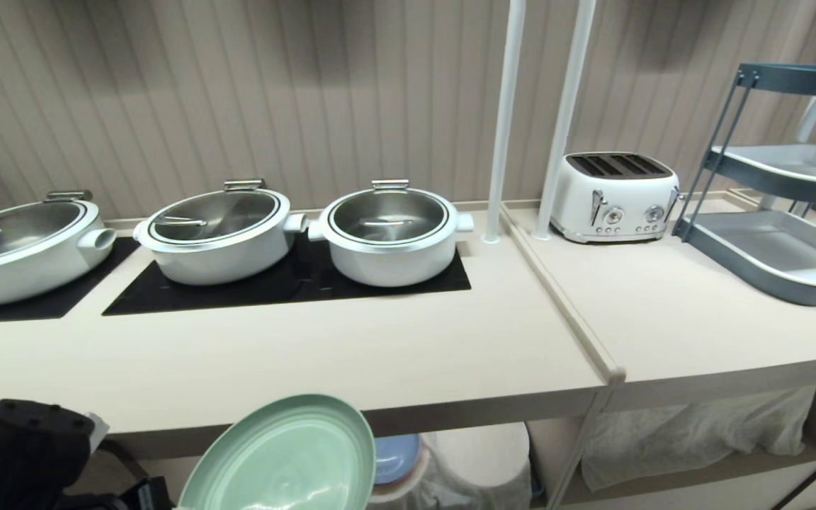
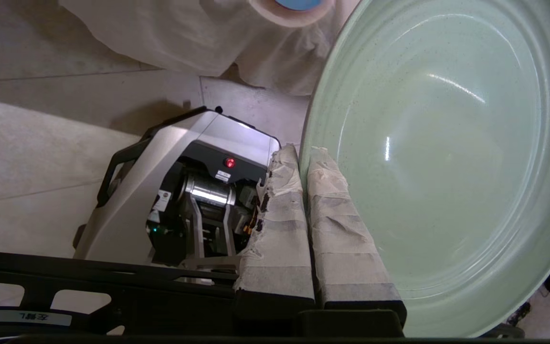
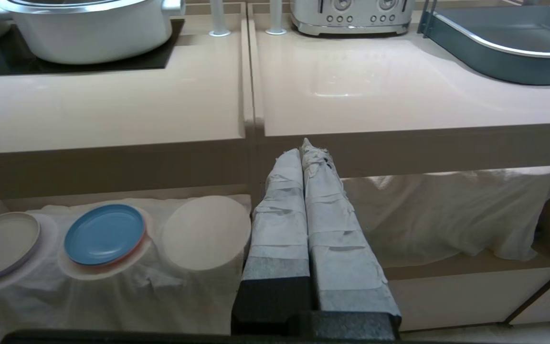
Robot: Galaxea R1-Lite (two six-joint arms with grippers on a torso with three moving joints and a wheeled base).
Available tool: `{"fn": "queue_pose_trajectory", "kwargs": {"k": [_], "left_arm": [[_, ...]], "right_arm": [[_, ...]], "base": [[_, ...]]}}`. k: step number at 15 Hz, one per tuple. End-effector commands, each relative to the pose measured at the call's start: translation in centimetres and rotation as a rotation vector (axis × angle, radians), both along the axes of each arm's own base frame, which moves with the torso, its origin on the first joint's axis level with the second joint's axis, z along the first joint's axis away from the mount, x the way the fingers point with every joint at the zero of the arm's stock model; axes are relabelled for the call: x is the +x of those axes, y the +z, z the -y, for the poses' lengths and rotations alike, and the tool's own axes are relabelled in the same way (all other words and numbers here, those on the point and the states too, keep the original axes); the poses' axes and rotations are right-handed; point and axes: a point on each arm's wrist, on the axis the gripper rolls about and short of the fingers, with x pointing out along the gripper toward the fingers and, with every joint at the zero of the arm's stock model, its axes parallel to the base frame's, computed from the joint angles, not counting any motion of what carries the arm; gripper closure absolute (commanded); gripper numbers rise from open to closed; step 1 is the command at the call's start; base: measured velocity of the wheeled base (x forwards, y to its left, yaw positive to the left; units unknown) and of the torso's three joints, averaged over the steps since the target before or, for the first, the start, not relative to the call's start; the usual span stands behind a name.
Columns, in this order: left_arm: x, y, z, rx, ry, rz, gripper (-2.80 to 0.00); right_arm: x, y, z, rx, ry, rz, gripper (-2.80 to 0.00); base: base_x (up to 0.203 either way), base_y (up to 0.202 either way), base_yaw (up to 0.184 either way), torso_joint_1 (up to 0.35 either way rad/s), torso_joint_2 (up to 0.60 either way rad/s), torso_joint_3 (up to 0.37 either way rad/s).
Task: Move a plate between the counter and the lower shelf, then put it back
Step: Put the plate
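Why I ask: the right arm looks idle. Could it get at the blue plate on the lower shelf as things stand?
Probably yes: the blue plate lies uncovered on the white cloth, nothing between it and the shut right gripper.

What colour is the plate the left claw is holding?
Mint green plate, clearest in the left wrist view.

Soft, even indoor light, white glare streaks on the plate (image 2: pixel 447 157), faint sheen on the counter (image 3: pixel 351 86).

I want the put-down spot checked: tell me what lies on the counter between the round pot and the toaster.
Only two white poles rise between the round pot and the toaster, with the counter's raised seam strip beside them, in the head view.
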Motion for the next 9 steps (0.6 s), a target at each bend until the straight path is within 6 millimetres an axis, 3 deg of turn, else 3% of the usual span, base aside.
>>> {"fn": "queue_pose_trajectory", "kwargs": {"k": [1, 9], "left_arm": [[0.04, 0.01, 0.01, -0.002, 0.005, -0.001, 0.0], [0.07, 0.05, -0.01, -0.002, 0.008, 0.0, 0.0]], "right_arm": [[0.0, 0.0, 0.0, 0.0, 0.0, 0.0, 0.0], [0.0, 0.0, 0.0, 0.0, 0.0, 0.0, 0.0]], "base": [[0.0, 0.198, 0.0, 0.0, 0.0, 0.001], [0.0, 0.197, -0.001, 0.002, 0.0, 0.003]]}}
